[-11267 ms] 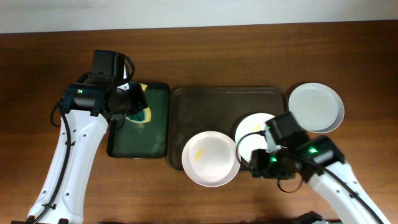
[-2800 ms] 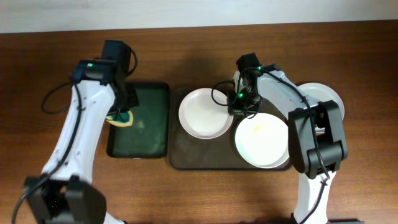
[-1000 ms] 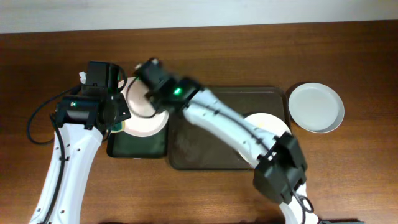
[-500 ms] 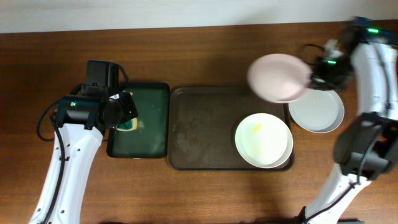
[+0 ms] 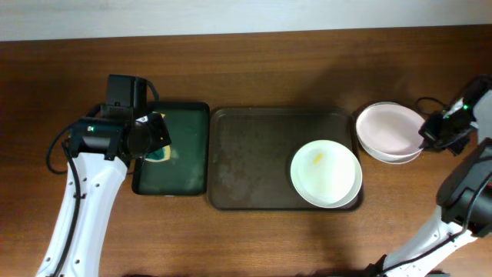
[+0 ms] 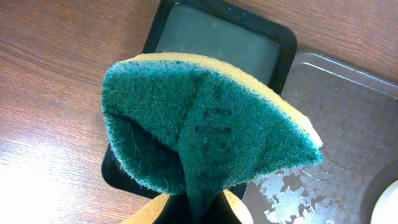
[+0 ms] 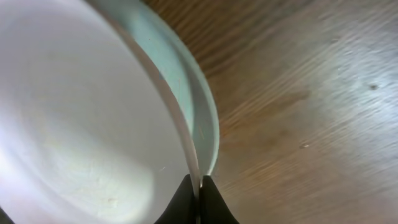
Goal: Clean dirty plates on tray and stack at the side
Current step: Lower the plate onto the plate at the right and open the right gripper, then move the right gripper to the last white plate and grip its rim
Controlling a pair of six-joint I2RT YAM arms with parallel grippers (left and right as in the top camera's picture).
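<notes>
Right end effector clamped on the rim of the upper plate, which lies over a second plate beside the tray. Left end effector closed on a green sponge.

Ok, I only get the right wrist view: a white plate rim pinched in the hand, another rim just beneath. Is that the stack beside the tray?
Observer: Yes. Overhead, the top plate rests on a bottom plate on the table, right of the brown tray.
Reviewer: Anything on the tray?
Observer: One dirty plate at its right end, a yellow smear in the middle.
Reviewer: And the left hand?
Observer: Shut on a green and yellow sponge, above the dark green tray.
</notes>
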